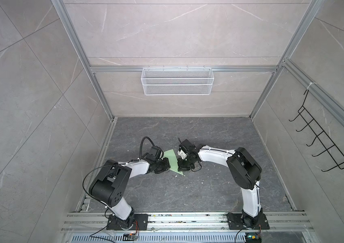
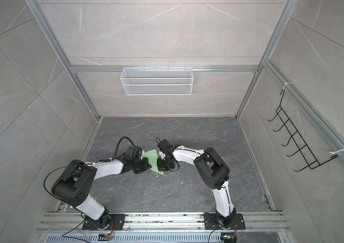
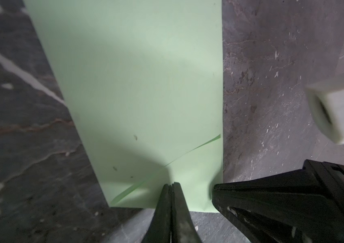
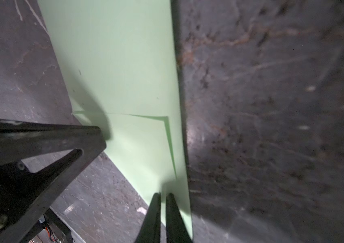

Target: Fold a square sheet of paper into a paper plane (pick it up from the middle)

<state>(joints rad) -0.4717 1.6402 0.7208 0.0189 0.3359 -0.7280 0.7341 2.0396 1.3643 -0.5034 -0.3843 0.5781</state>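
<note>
Dark marble surface [image 1: 188, 189]: your left pincer [image 3: 171, 185] sits shut and right pincer [image 4: 163, 194] nearly shut, tips on the paper plane [image 1: 172, 161]

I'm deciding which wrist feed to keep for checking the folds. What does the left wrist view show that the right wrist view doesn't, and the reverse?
Only the left wrist view shows a white block clear of the paper, and the paper's end edge by the shut left gripper. Only the right wrist view shows a folded flap's corner and coloured wires. Both show the pale green paper on the dark marbled table, a fold line across it, and, over it, the tips of the left gripper and the right gripper.
</note>
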